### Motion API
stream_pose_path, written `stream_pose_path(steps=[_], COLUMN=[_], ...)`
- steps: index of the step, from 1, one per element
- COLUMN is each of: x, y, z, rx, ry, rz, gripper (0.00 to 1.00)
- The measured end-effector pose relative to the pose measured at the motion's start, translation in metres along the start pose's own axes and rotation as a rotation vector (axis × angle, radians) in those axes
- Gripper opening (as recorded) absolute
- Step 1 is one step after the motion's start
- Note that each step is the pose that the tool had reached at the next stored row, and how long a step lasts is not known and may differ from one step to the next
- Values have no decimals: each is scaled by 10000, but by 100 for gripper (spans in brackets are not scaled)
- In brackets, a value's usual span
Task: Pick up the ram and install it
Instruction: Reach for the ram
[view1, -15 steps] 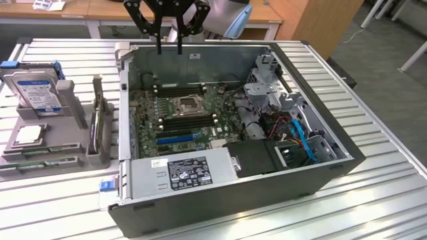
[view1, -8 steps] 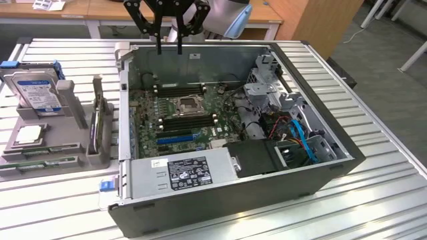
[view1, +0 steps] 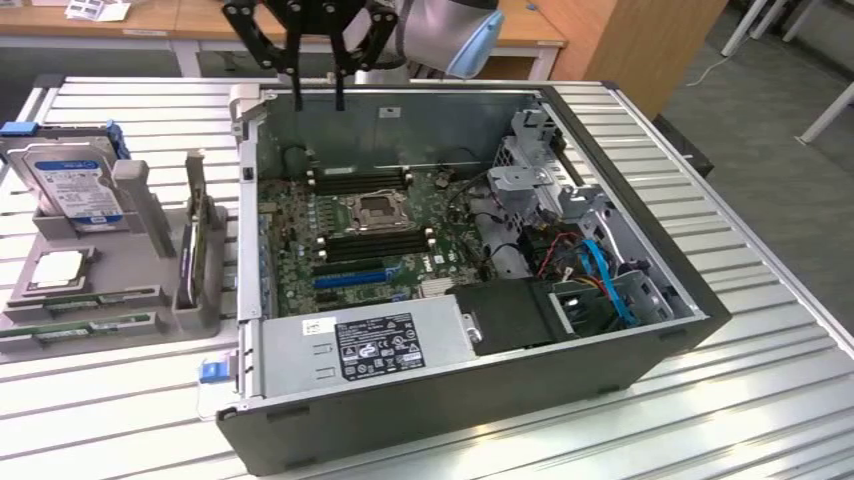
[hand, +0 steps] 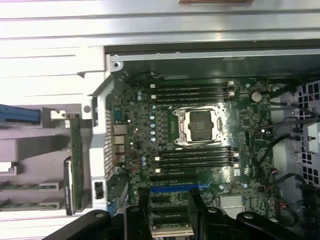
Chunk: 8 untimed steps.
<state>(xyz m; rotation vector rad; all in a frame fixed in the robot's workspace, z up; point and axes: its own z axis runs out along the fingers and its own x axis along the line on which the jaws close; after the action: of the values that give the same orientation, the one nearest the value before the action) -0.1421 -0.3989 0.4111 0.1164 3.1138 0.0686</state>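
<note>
My gripper (view1: 318, 97) hangs open and empty above the far wall of the open computer case (view1: 254, 260); its two dark fingers (hand: 144, 216) frame the motherboard (hand: 140, 130) from above. Black memory slots (view1: 358, 181) (hand: 192, 92) lie on either side of the processor socket (view1: 374, 208) (hand: 200, 125), with no stick in them. An expansion card, a narrow green board, stands on edge in the grey holder (view1: 134, 270) at the exterior view's left of the case. Two green sticks (view1: 83, 300) of ram lie flat at the holder's near end.
A hard drive with a blue-and-white label (view1: 74, 185) stands in the holder, beside a square chip (view1: 60, 268). In the case sit a labelled power supply (view1: 367, 345) and blue and red cables (view1: 601, 270). The case rests on a slatted metal table (view1: 747, 400).
</note>
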Motion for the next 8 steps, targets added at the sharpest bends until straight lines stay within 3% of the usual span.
stream_pose_path(steps=[8], x=[364], y=[-29], z=[26], rx=[-1], ry=[-1], rz=[1], gripper=[44])
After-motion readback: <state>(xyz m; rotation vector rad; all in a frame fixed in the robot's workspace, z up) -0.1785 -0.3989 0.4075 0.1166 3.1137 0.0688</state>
